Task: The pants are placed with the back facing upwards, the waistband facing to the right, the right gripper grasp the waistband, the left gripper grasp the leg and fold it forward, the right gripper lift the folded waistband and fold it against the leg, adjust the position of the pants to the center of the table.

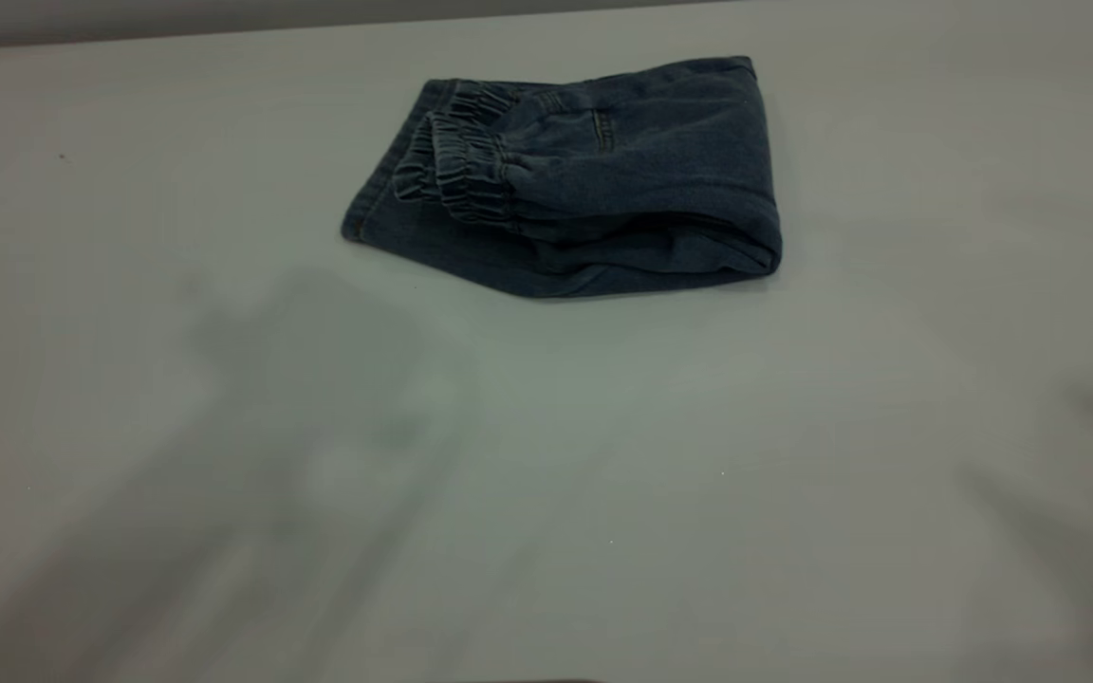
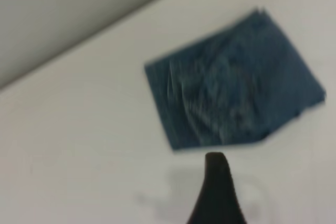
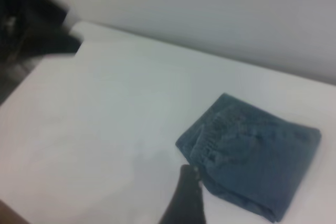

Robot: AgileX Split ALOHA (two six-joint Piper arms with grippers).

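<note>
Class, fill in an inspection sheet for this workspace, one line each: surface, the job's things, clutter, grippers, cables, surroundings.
Surface: the table, plain white-grey, with soft shadows near its front edge.
Job's things: the pants lie folded into a compact bundle toward the far side; the waistband is turned over on top, at the bundle's left end.
Clutter: nothing seen.
Grippers: the left gripper and the right gripper each show one dark fingertip in their own wrist views, off the cloth, holding nothing; neither appears in the exterior view.
Cables: nothing seen.
Surroundings: a plain wall behind the table.
</note>
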